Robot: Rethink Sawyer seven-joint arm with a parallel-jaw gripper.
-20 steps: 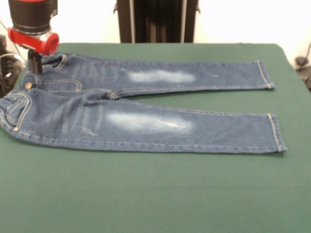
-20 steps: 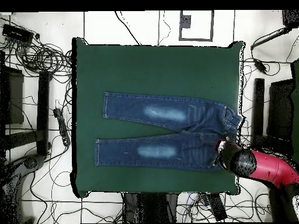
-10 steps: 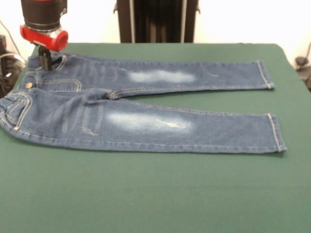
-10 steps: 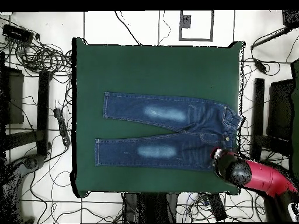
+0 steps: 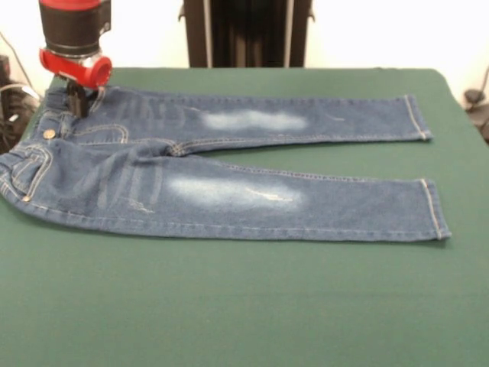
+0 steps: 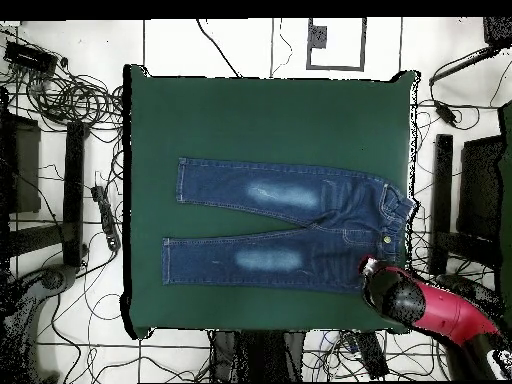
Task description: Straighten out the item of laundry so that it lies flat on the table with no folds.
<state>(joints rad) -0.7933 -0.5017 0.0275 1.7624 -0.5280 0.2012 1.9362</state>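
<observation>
White tiled floor (image 6: 240, 35) around the table, dark grout lines. Tangled black cables (image 6: 75, 95) along the overhead view's left side, more cables (image 6: 445, 75) at the upper right. Long dark bar (image 6: 73, 190) lies left of the table, another dark bar (image 6: 442, 190) on the right. Square dark frame (image 6: 335, 42) at top centre. Front view: dark upright stand (image 5: 248, 33) against a white wall (image 5: 382, 34).

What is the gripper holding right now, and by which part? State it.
It cannot be told. The gripper is at the waistband corner of the jeans, but whether it grips the denim does not show.
</observation>
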